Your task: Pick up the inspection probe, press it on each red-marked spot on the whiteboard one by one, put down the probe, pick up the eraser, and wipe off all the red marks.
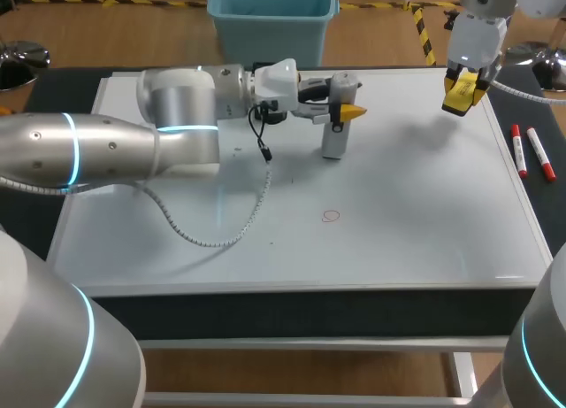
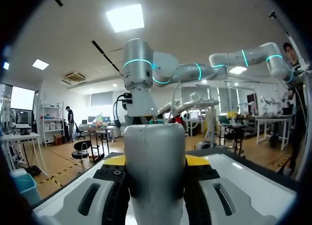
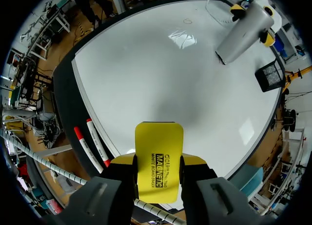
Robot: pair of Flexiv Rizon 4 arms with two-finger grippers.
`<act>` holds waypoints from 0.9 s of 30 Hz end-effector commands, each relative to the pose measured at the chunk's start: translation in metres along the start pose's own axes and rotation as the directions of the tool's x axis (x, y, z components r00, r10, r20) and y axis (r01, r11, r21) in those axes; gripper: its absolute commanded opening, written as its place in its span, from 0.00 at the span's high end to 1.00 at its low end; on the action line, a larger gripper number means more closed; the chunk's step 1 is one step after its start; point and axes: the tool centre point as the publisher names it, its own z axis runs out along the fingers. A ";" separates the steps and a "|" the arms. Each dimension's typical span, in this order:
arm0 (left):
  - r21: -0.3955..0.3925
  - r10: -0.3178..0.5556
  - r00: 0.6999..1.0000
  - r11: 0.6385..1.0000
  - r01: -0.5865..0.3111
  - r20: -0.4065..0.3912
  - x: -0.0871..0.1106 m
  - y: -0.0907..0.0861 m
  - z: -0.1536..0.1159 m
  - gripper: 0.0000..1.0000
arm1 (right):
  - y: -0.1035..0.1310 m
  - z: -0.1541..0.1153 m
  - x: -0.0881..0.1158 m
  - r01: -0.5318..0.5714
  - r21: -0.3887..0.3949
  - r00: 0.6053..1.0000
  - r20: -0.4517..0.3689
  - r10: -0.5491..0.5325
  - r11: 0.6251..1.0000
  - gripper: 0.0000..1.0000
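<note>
The grey inspection probe [image 1: 334,129] stands upright at the back middle of the whiteboard [image 1: 398,240], its lower end down at the board. My left gripper [image 1: 343,105] is shut on its upper part. In the left wrist view the probe [image 2: 155,171] fills the gap between the fingers. High over the board's back right corner, my right gripper [image 1: 462,96] is shut on the yellow eraser [image 1: 460,91]; the eraser [image 3: 158,161] sits between that gripper's fingers. One small red circle mark [image 1: 331,216] lies near the board's middle, also seen as the red mark [image 3: 187,21].
Two red markers [image 1: 529,153] lie beside the board's right edge. A blue bin [image 1: 272,19] stands behind the table. A black mesh pen holder lies near the probe. My left arm's cable [image 1: 225,235] trails over the board's left half.
</note>
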 end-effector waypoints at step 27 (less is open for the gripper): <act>-0.002 -0.010 1.000 1.000 0.010 -0.014 0.000 0.007 -0.006 1.00 | -0.002 -0.001 0.000 0.002 -0.002 1.000 -0.004 -0.002 1.000 1.00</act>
